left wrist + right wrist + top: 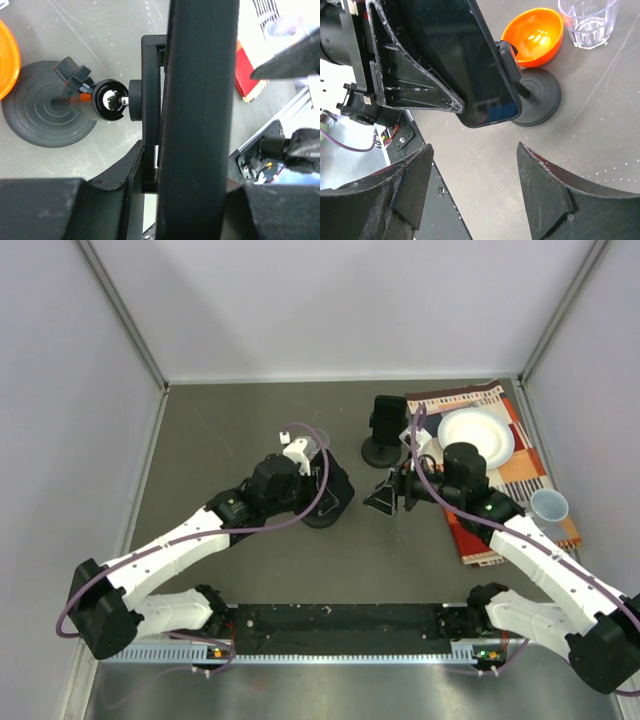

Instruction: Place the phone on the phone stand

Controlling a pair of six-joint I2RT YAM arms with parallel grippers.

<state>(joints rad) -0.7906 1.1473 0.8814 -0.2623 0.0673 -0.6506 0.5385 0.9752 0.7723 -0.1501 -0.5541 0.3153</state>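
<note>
Black glass-faced slab phone [470, 65] sits in clamp [507, 55] of black round-base phone stand [540, 97]. Left fingers [405, 75] clenched across phone, right fingers [545, 200] spread, empty, just beside. Seating step imo. Next: confirm clamp holds, then ease left grip off without tugging phone loose.

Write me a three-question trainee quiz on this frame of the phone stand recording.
1. True or false: the right gripper holds the phone.
2. The bowl beside the stand base is: A blue, B orange, C green?
3. Fill in: next to the bowl stands a clear ____.
Key: 1 false; 2 B; 3 glass.
</note>
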